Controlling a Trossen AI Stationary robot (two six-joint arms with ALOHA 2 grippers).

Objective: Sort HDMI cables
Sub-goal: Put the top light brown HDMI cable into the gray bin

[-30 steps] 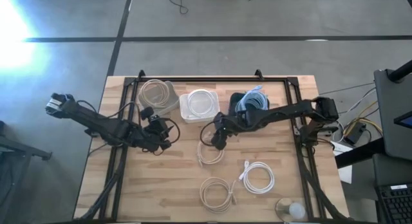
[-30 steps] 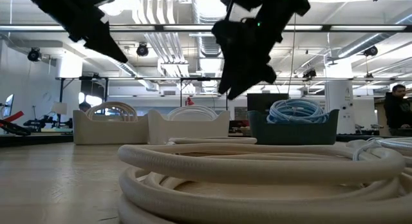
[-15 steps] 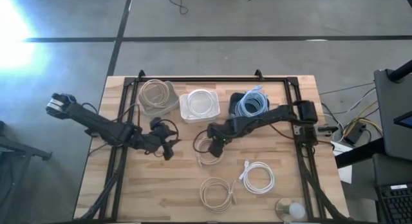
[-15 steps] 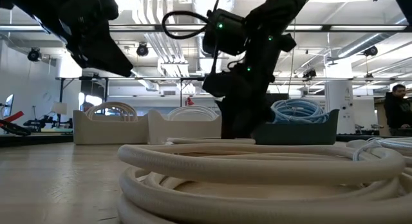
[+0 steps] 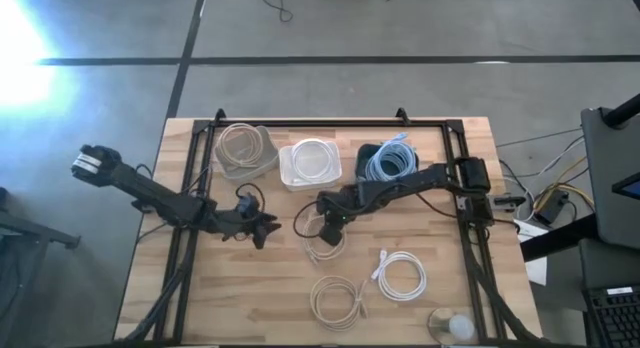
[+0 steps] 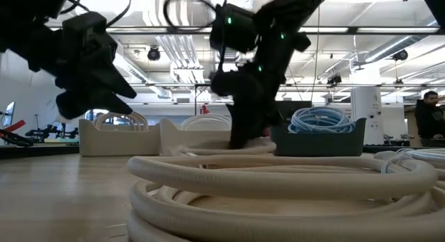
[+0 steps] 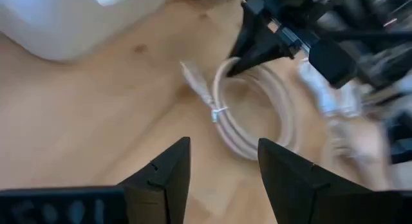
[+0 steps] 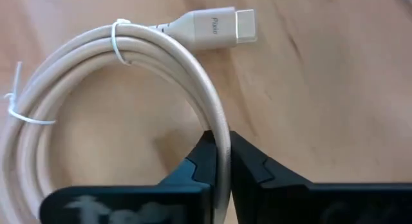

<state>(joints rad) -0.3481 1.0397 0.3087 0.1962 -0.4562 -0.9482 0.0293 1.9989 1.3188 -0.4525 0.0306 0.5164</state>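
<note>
A beige HDMI cable coil [image 5: 326, 242] lies flat on the wooden table's middle; my right gripper [image 5: 325, 226] is down on it and shut on it. My left gripper [image 5: 262, 228] hovers open to the coil's left, nothing between its fingers [image 7: 168, 176]. A second beige coil [image 5: 337, 298] and a white coil [image 5: 400, 275] lie flat nearer the front edge. At the far edge stand three bins: beige coils in the clear bin [image 5: 245, 150], white coils in the white bin [image 5: 308, 163], light blue coils in the dark bin [image 5: 390, 160]. My right gripper pinches the bundled strands [image 8: 221, 141] of the beige coil between its two fingers [image 8: 201, 161], on the loop's far side, a short way from the plug [image 8: 219, 23]. It comes from above, pointing down at a slant [image 6: 243, 127]. The coil lies flat on the table.
A black frame [image 5: 330, 124] runs round the table's far part. A clear round thing [image 5: 452, 326] sits at the front right corner. Bare wood lies at the front left [image 5: 220, 298]. A person [image 6: 431, 113] stands far off in the room.
My right gripper has gone down and toward the table's left and near edge onto the beige coil, and its fingers have shut on the coil's strands. My left gripper has come lower and a little toward the near edge, staying open. The coil has kept its place.
</note>
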